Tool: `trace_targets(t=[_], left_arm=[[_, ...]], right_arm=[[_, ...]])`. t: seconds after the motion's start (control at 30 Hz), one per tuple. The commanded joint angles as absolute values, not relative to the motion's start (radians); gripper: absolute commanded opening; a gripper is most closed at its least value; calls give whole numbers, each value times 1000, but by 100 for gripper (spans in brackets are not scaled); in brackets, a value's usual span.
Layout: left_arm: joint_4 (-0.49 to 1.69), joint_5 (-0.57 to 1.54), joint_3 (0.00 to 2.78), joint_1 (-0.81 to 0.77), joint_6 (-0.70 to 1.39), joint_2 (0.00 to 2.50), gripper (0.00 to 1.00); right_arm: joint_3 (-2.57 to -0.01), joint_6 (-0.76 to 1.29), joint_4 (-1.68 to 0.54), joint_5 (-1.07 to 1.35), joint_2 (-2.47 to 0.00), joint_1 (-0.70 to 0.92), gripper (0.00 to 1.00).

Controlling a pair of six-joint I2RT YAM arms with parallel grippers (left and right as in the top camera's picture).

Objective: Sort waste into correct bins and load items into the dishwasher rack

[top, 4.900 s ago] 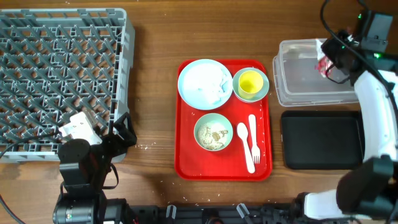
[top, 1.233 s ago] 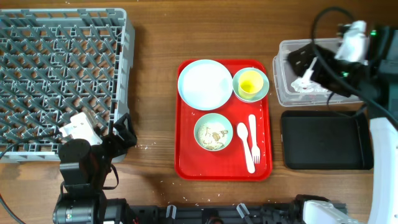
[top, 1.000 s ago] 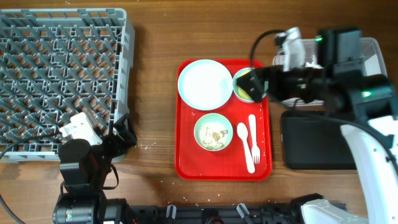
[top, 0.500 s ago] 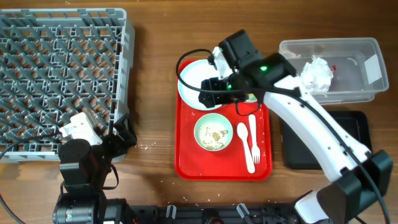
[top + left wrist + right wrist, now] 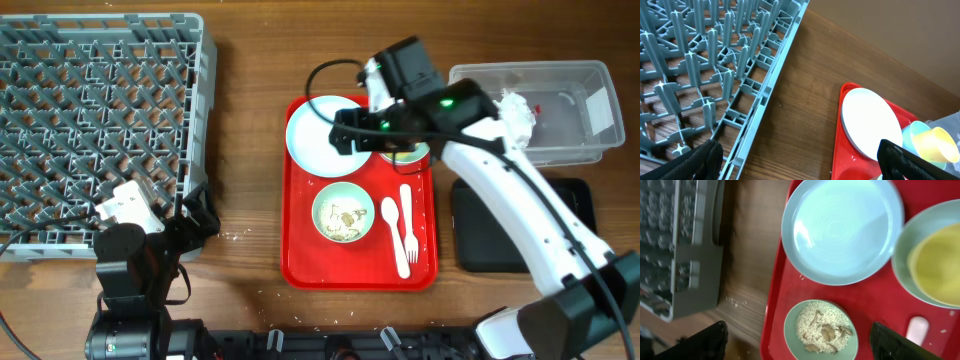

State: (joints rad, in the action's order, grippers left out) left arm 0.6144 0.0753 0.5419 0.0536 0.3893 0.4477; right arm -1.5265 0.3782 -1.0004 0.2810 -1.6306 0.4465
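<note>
— Waste status?
— The crumpled white tissue (image 5: 516, 110) now lies in the clear rectangular plastic tub (image 5: 570, 140), and the pale blue-green round plate (image 5: 315, 135) is bare. Rice scraps remain in the blue-green bowl (image 5: 343, 212).
— Right gripper (image 5: 350, 130)?
— Back over the red serving tray (image 5: 300, 255), above plate and bowl, fingers spread wide, holding nothing.
— Left gripper (image 5: 800, 156)?
— Equally wide and empty, beside the grey lattice dishwasher rack (image 5: 715, 75).

Blue plate (image 5: 840, 227), yellow cup (image 5: 940, 262), red tray (image 5: 300, 250), grey rack (image 5: 100, 100)
</note>
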Motion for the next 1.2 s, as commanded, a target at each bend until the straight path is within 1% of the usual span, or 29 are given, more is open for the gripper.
trace_targets(t=[0.0, 0.37, 0.57, 0.67, 0.7, 0.8, 1.0, 1.17], left_arm=[[611, 66, 558, 58, 370, 448, 100], [611, 66, 558, 58, 370, 448, 100], [611, 66, 558, 58, 370, 448, 100], [611, 66, 558, 58, 370, 448, 100], [611, 66, 558, 58, 370, 448, 100], [611, 66, 558, 58, 370, 448, 100], [611, 66, 558, 58, 370, 448, 100], [611, 66, 558, 58, 370, 448, 100]], right_arm=[[-1532, 385, -1002, 258, -1571, 373, 100], [-1531, 397, -1027, 246, -1559, 110, 100], [-1531, 397, -1049, 48, -1559, -6, 100], [-1531, 395, -1060, -49, -1559, -29, 100], [-1531, 393, -1062, -125, -1559, -35, 100], [-1531, 392, -1062, -240, -1559, -34, 100], [-1531, 393, -1062, -236, -1560, -34, 100], [-1531, 392, -1105, -125, -1560, -34, 100]])
